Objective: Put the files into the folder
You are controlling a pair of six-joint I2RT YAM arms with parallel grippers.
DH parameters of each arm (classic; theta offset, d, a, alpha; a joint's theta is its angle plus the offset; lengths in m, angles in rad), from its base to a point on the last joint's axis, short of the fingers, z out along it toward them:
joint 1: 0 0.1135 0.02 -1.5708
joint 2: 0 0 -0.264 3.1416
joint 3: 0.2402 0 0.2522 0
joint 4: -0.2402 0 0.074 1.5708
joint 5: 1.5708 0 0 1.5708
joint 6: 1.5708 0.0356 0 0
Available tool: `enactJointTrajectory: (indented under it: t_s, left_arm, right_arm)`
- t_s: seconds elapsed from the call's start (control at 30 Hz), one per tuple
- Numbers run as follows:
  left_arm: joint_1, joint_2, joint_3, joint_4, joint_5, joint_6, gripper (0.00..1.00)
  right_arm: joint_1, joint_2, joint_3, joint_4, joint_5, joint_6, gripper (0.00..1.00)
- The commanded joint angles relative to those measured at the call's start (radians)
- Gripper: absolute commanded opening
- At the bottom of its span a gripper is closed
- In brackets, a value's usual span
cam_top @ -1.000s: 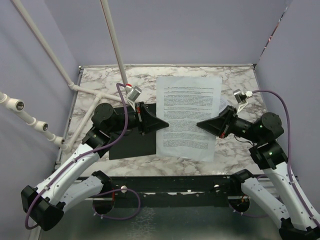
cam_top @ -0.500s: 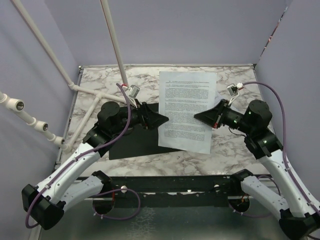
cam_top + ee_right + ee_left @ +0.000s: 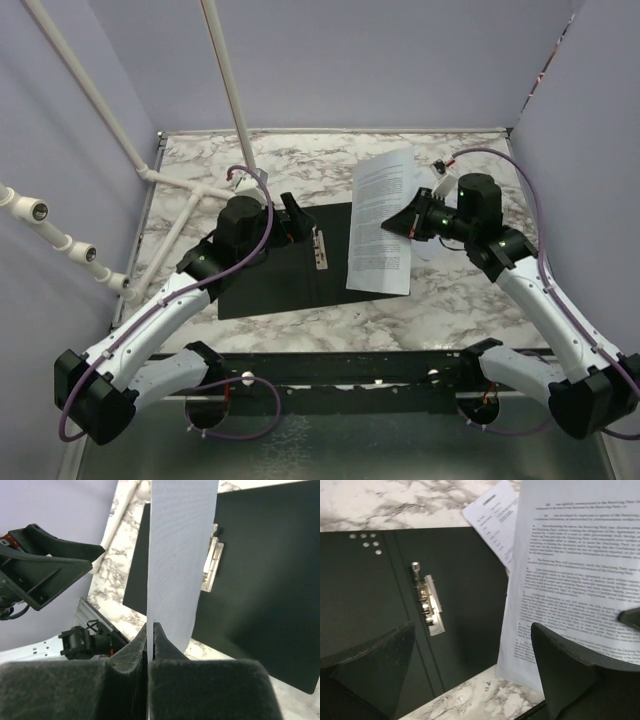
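Some of the folder (image 3: 270,280) hides under the files (image 3: 380,225), which right jaws pinch; left jaws gape wide.

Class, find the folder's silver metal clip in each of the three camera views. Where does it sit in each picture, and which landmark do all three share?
Top external: the clip lies near centre, on the open black folder, left of the held sheet.
Left wrist: left of centre, on the folder's fold.
Right wrist: upper right of centre, partly behind the sheet.
Shared landmark: the folder's black inside.
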Motion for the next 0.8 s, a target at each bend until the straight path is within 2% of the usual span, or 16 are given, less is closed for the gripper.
enactJointTrajectory:
  t_s: [0.0, 0.4, 0.77]
  left_arm:
    - [0.004, 0.073, -0.019, -0.055, -0.141, -0.013, 0.99]
    - [0.019, 0.253, -0.051, -0.035, -0.201, -0.01, 0.99]
    - [0.064, 0.335, -0.127, 0.068, -0.193, -0.101, 0.99]
  right_arm:
    - [0.005, 0.076, 0.023, -0.016, 0.032, -0.015, 0.0]
    - [0.005, 0.272, -0.019, 0.158, -0.048, 0.054, 0.0]
    - [0.006, 0.422, -0.051, 0.325, -0.131, 0.154, 0.0]
